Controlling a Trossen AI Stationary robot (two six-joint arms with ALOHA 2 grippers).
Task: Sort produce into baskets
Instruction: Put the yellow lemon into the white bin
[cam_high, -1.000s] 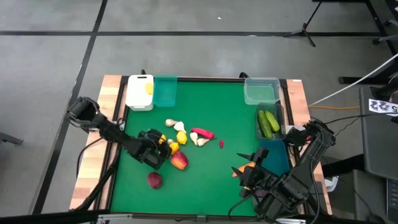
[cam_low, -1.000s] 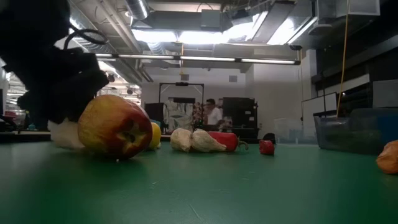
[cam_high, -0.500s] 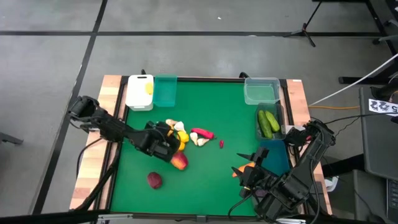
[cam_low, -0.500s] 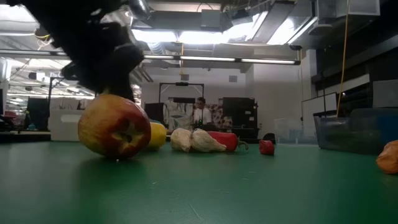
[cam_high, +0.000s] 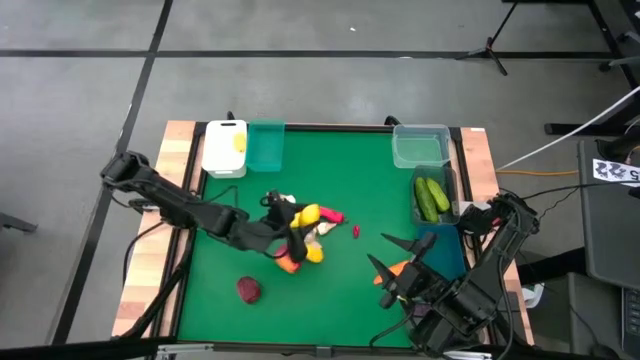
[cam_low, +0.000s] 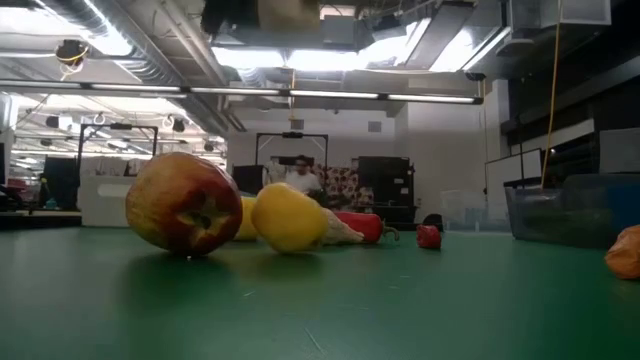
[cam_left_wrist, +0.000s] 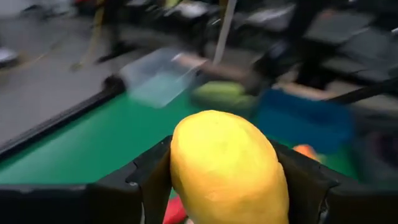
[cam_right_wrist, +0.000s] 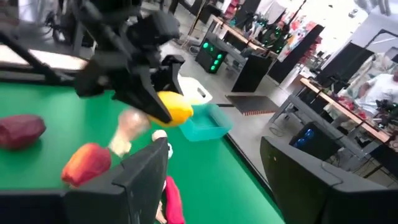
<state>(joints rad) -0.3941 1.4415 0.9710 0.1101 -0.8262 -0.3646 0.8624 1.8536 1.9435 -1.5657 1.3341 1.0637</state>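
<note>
My left gripper (cam_high: 303, 216) hangs over the middle of the green mat, shut on a yellow lemon (cam_left_wrist: 227, 180). The right wrist view shows that lemon (cam_right_wrist: 174, 107) high above the mat. Below it, resting on the mat, are a red apple (cam_low: 184, 201), another lemon (cam_low: 288, 217), garlic bulbs (cam_low: 340, 230), a red chili (cam_high: 328, 214) and a dark red fruit (cam_high: 248, 289). My right gripper (cam_high: 383, 252) stands open near the front right, above an orange carrot (cam_high: 397, 269). The white basket (cam_high: 222, 150) has a lemon in it. My left gripper pinches the lemon between its two fingers, one on each long side (cam_left_wrist: 177, 169). The fingers (cam_left_wrist: 149, 180) reach in nearly level from the table's left. The lemon's far end sticks out past the fingertips. It hangs clear of the mat.
A teal basket (cam_high: 266, 145) stands beside the white one at the back left. At the right edge are a clear basket (cam_high: 420, 146), a dark one with cucumbers (cam_high: 433, 198) and a blue one (cam_high: 445, 252). People move about in the room behind the table.
My left gripper has risen from the mat beside the apple, carrying the lemon toward the table's right, and has tipped from pointing down to nearly level. A second lemon now lies right of the apple. My right gripper has swung a little toward the table's middle.
</note>
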